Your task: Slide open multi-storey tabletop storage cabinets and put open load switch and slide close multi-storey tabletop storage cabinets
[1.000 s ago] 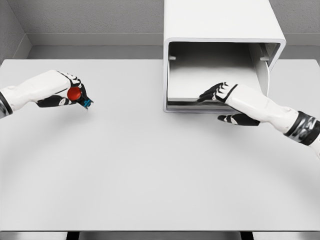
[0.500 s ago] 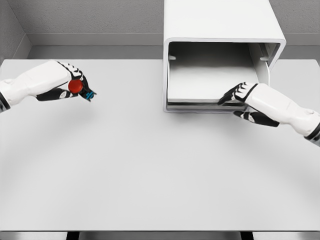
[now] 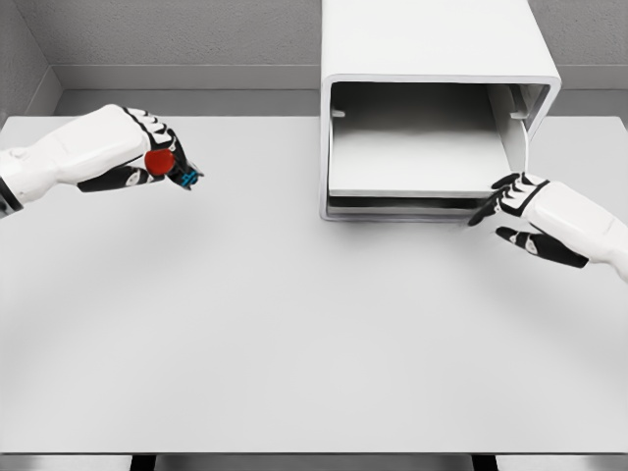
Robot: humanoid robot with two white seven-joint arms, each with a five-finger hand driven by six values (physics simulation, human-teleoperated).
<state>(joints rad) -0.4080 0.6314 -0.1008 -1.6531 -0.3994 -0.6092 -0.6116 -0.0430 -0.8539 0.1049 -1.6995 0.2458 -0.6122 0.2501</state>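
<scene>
Pale grey surface [image 3: 294,343] filling most of the frame, textured grey wall [image 3: 177,34] along the top, evenly lit, perhaps dark floor [image 3: 142,462] at bottom edge

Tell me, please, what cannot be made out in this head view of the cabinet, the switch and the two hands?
- Load switch: mostly wrapped by the left hand; only a red knob and blue tip show.
- Cabinet: top cut off by the upper edge.
- Right hand: forearm leaves the right edge.
</scene>
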